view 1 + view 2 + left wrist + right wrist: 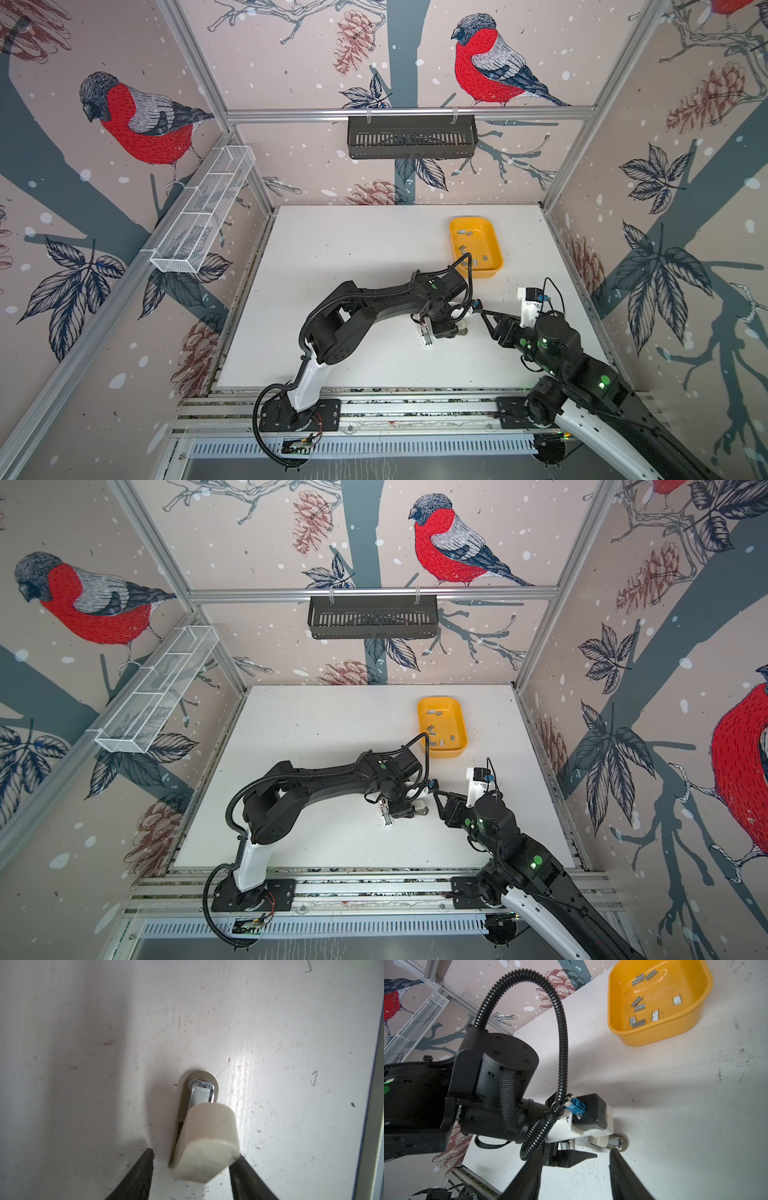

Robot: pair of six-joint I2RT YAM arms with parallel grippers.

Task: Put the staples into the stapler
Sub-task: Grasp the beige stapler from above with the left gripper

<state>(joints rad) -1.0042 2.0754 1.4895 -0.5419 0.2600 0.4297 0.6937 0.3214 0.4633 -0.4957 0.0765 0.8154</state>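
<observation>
The left hand (pixel 193 1156), not yet clenched, straddles the small cream plastic stapler (pixel 204 1132), grey metal staples (pixel 200 1095) seated lengthwise straight ahead; the released right hand (pixel 575 1155) hovers just right, mid-frame in both top views.

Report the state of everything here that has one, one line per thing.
stapler: lid raised, a staple strip sitting in its channel
yellow tray: upright, holding loose strips
staples: scattered loose in the yellow tray
left hand: open, fingers either side of the stapler's lid
right hand: open, holding nothing
</observation>
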